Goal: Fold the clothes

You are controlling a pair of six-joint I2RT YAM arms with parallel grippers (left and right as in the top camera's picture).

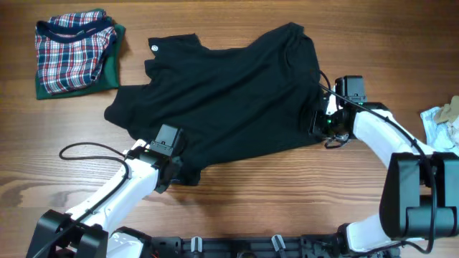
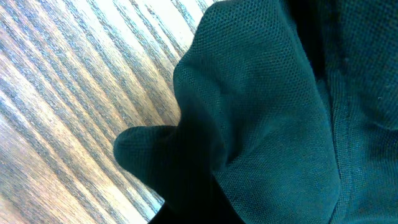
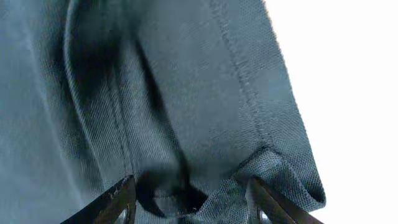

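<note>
large black soft-fabric shirt (image 1: 237, 86) spread for folding | left gripper (image 1: 174, 166) clamped on its near hem, ready to lift | right gripper (image 3: 193, 208) open astride side fold, gripping nothing

— What is sitting under everything?
— A wooden table (image 1: 287, 193) is filling the overhead view (mid-brown, with darker streaks), its grain running side to side.
— And the light?
— It is falling evenly, though the bare surface is glaring white in the right wrist view.
</note>
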